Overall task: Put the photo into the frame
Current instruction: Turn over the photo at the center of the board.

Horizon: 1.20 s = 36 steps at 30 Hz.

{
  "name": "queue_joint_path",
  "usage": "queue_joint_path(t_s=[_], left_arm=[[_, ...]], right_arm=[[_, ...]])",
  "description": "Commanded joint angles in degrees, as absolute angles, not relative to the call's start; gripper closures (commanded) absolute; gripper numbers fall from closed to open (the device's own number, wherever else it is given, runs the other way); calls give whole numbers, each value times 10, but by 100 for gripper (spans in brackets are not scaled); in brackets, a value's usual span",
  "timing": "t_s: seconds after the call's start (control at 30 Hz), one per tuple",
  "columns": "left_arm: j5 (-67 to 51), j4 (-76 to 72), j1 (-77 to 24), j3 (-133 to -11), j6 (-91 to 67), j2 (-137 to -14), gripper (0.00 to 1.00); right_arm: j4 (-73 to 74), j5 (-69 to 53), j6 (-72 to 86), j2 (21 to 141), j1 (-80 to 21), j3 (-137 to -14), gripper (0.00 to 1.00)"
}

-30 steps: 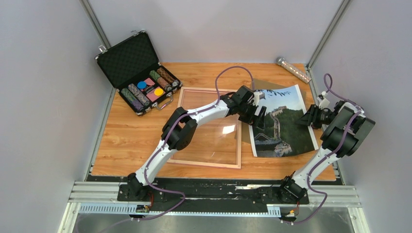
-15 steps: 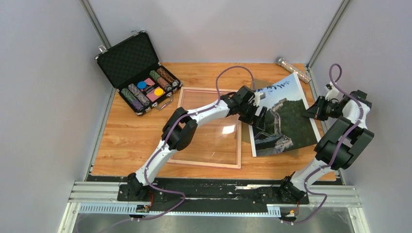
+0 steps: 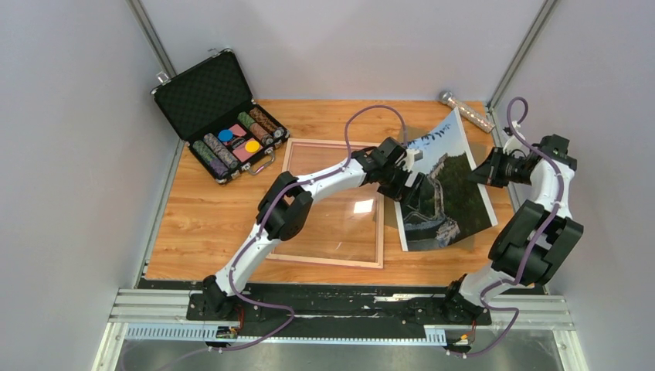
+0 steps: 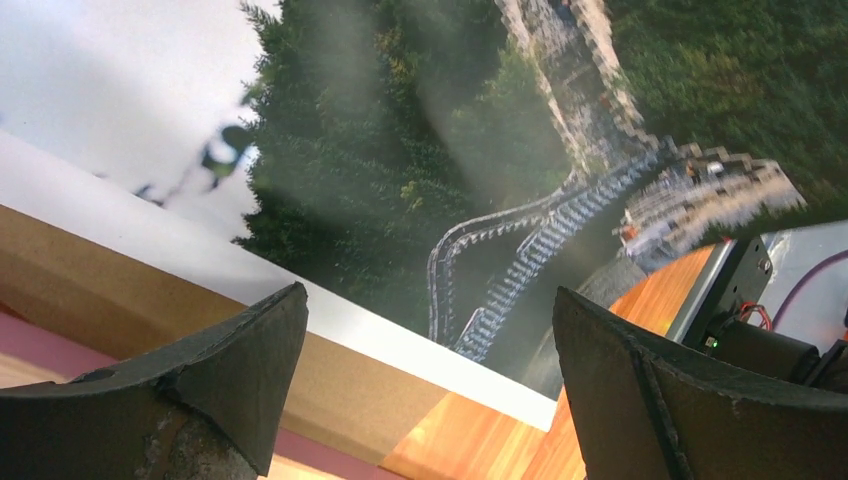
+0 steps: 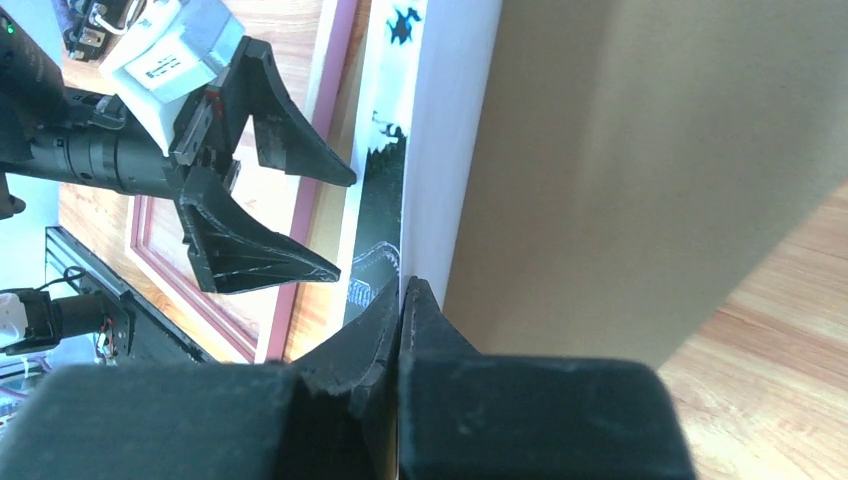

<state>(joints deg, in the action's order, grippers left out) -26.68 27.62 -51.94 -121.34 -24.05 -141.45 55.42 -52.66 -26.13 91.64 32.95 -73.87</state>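
On the right half of the table, photo is tilted: right edge up, left edge down just beside the frame's right rail. Right gripper is clamped tight on the photo's raised right edge, jaws meeting on the sheet. Left gripper has its jaws spread wide at the photo's left edge, holding nothing; can't tell if a finger touches the print. Brown board lies under the photo. Frame lies flat mid-table, pane glinting, left arm reaching over it. Open case with chips at back left. Shiny tube at back right.
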Motion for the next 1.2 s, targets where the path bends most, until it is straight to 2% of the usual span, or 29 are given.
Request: queue_joint_path(t_s=[0.0,0.1,0.67,1.17], left_arm=[[-252,313,-522,-1235,-229,-1352,0],[-247,318,-515,-1233,-231,-1325,0],[-237,295,-470,-1164,-269,-1218,0],[-272,283,-416,-1149,-399,-1154,0]], right_arm=[[534,-535,-235,863,301,-728,100],[519,-521,-216,811,278,-714,100],[480,-483,-141,766,162,-693,100],[436,-428,-86,777,26,-671,97]])
